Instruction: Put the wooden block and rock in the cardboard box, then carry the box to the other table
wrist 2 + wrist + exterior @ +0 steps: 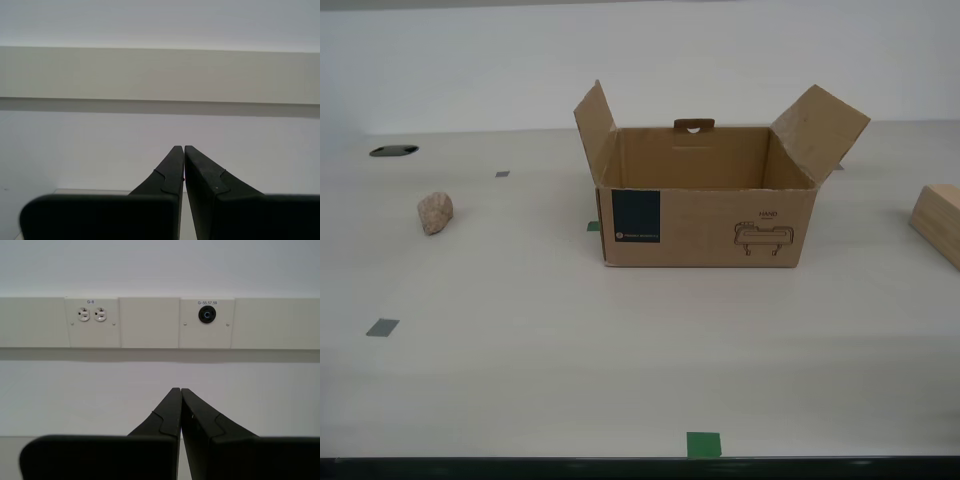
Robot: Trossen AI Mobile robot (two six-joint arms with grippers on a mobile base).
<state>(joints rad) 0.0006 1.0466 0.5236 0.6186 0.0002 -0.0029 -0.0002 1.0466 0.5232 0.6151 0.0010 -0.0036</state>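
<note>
The cardboard box [705,205] stands open in the middle of the off-white table [540,380], flaps up, a dark teal label and a line drawing on its front. The rock [435,212] lies on the table toward the exterior view's left. At the exterior view's right edge the wooden block [938,221] is partly cut off. No arm shows in the exterior view. My first gripper [180,390] is shut with its tips together, facing a wall. My second gripper [183,148] is shut likewise, with nothing between its fingers.
Grey tape squares [381,327] and green tape marks [703,444] dot the table. A dark round hole [393,151] sits at the far left of the exterior view. Outlets [92,314] and a round socket [206,315] are on the wall panel ahead of my first gripper.
</note>
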